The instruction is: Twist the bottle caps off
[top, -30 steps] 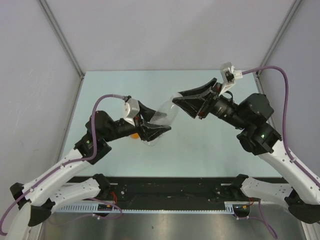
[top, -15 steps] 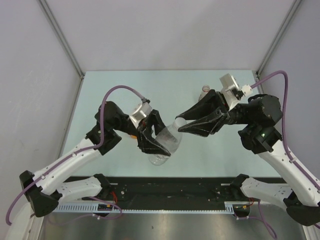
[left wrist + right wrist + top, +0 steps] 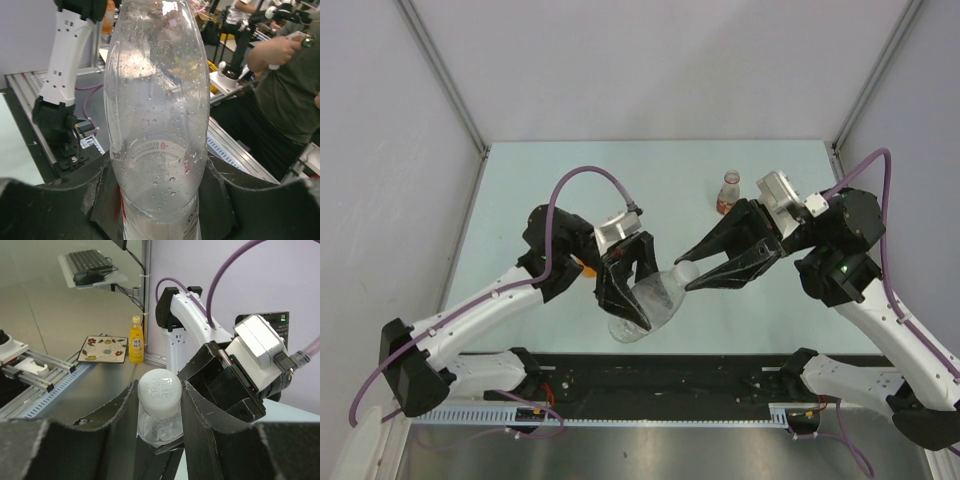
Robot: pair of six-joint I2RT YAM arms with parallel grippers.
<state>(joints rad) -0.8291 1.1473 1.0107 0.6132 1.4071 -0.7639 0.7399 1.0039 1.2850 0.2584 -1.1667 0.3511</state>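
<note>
Above the green bench [image 3: 520, 180], the left claw [image 3: 623, 292] clamps the clear bottle [image 3: 656, 304]; its neck points at the right claw [image 3: 694, 276], closed around the white cap [image 3: 159, 389].

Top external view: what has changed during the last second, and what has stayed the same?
The clear bottle was carried toward the near edge of the table, uncovering the red-banded bottle behind. Unchanged: left jaws grip the clear bottle's body, right jaws its white cap.
</note>
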